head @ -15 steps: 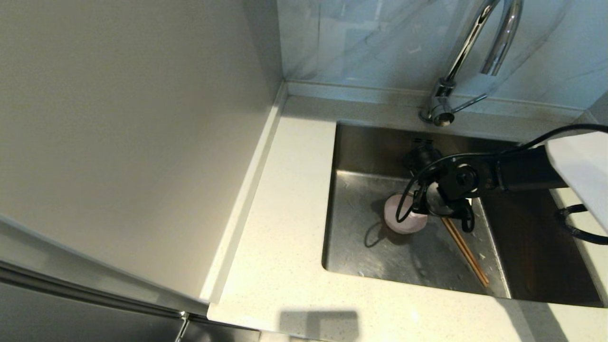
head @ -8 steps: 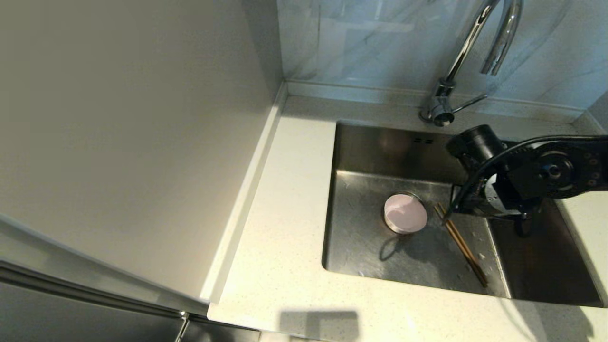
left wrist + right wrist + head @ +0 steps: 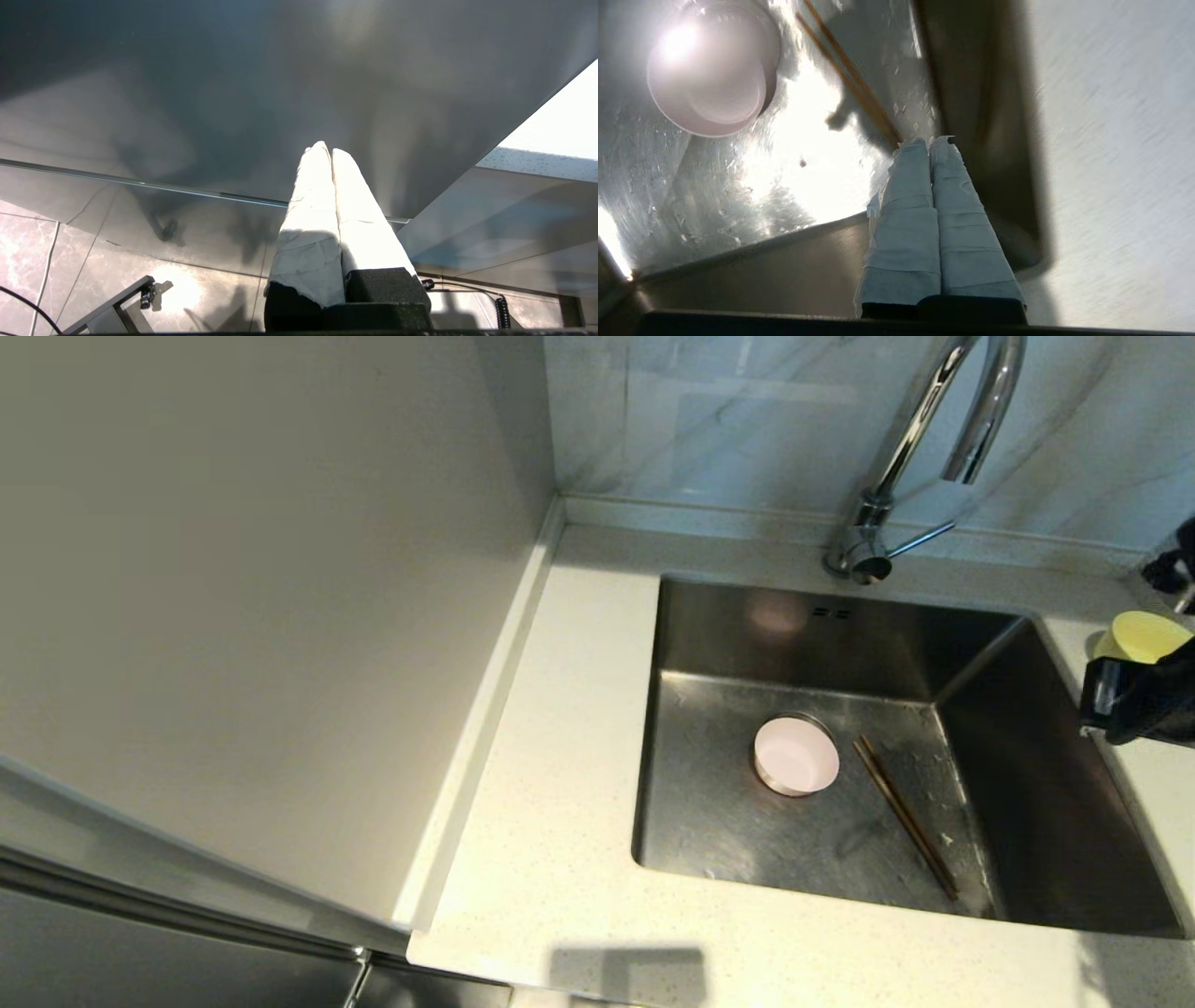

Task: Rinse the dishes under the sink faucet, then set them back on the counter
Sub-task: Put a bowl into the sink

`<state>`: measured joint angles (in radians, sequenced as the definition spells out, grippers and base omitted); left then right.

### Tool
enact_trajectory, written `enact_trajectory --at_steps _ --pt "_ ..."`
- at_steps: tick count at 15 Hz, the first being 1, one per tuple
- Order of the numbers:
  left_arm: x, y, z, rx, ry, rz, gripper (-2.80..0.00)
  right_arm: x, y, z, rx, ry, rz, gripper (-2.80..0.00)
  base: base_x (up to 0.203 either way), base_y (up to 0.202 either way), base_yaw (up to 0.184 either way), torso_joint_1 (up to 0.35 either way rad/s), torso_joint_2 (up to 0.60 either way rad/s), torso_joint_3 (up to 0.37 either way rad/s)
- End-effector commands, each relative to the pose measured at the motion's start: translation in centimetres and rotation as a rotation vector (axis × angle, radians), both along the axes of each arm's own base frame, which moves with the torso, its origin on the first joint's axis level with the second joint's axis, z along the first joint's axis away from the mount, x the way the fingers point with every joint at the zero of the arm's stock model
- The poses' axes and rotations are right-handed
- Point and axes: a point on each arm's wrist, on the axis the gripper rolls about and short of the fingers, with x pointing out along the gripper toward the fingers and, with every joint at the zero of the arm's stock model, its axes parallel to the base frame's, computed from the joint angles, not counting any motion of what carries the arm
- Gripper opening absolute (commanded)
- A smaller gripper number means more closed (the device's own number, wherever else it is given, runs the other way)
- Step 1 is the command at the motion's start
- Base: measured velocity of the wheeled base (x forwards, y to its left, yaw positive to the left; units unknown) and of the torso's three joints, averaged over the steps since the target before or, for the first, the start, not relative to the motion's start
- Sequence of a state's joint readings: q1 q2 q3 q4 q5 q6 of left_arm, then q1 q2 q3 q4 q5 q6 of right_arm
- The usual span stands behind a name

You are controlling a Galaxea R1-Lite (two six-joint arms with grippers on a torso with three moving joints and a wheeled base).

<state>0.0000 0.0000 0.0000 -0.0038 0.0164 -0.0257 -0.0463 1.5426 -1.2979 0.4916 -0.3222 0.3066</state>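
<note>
The sink (image 3: 709, 803) is a deep steel basin set into the pale speckled bench (image 3: 551, 859), with the chrome faucet (image 3: 920, 439) arching over its back edge. On the sink floor sits the pink bowl (image 3: 795, 755), upright with its opening facing up, and just beside it, not touching, lie the two brown chopsticks (image 3: 907, 818), side by side and slanting toward the near right corner of the basin. The yellow-green bowl (image 3: 1141, 635) stands on the bench at the right of the sink, partly hidden behind the dark body of the right arm (image 3: 1144, 698), which shows at the right edge of the head view above the sink's right rim. In the right wrist view, the right gripper (image 3: 930, 143) has its two tape-wrapped fingers (image 3: 906, 210) pressed together with nothing between them; beyond its tips the pink bowl (image 3: 710, 74) and the chopsticks (image 3: 850, 79) lie on the wet, glinting sink floor, and the bench surface runs along one side. The left gripper (image 3: 327, 151) is parked away from the sink, beside a dark cabinet front over a tiled floor (image 3: 37, 252), its wrapped fingers (image 3: 308, 224) likewise closed together and empty.
</note>
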Motion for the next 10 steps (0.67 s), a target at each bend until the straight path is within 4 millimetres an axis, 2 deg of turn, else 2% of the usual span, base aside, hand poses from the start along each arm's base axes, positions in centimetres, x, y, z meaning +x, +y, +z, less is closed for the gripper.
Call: enact_trajectory --at_steps 1,5,6,10 --pt "0.0 0.0 0.0 0.0 -0.004 0.0 -2.8 -0.1 -1.4 1.6 -0.079 -0.026 0.027 -2.8 0.0 0.0 0.0 0.0 0.0 0.0" --pt "0.0 0.0 0.0 0.0 -0.004 0.0 -2.8 4.0 -3.9 1.7 -0.279 -0.042 0.164 -2.8 0.0 0.0 0.0 0.0 0.0 0.0" --pt "0.0 0.0 0.0 0.0 -0.004 0.0 -2.8 5.0 -4.4 1.6 -0.3 -0.038 0.172 0.0 0.0 0.0 0.0 0.0 0.0 0.0" --pt "0.0 0.0 0.0 0.0 -0.004 0.0 -2.8 8.1 -7.0 1.5 -0.354 -0.028 0.143 0.0 0.0 0.0 0.0 0.0 0.0 0.0"
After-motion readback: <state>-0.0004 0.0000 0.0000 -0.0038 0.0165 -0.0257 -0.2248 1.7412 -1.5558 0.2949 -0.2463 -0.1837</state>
